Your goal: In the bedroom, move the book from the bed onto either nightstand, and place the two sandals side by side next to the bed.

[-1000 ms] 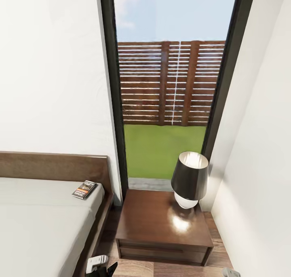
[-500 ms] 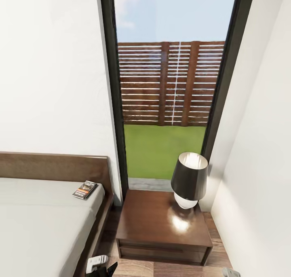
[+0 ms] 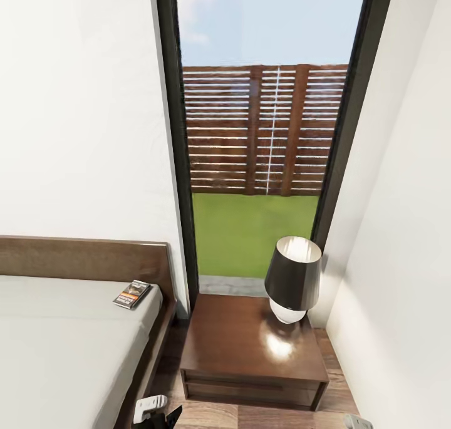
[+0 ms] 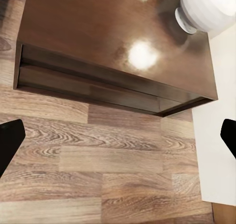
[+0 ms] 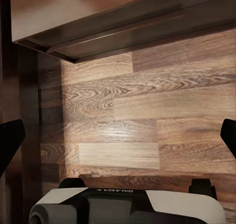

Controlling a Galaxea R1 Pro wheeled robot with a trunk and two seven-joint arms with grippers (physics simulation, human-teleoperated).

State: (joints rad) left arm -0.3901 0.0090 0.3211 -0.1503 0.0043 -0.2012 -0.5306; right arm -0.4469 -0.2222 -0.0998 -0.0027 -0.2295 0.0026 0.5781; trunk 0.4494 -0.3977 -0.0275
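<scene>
Pincers both spread wide as I watched, left pincer [image 4: 118,135] over plank floor [image 4: 113,170] before the nightstand [image 3: 254,347], right pincer [image 5: 118,138] over floor too, lamp [image 3: 292,279] on the nightstand, book [image 3: 132,293] lay on the bed [image 3: 62,354] by its headboard [image 3: 81,257].

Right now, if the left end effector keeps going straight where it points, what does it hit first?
Probably the wood-plank floor, just in front of the nightstand; nothing lies between the open fingertips. Depth is unclear.
</scene>
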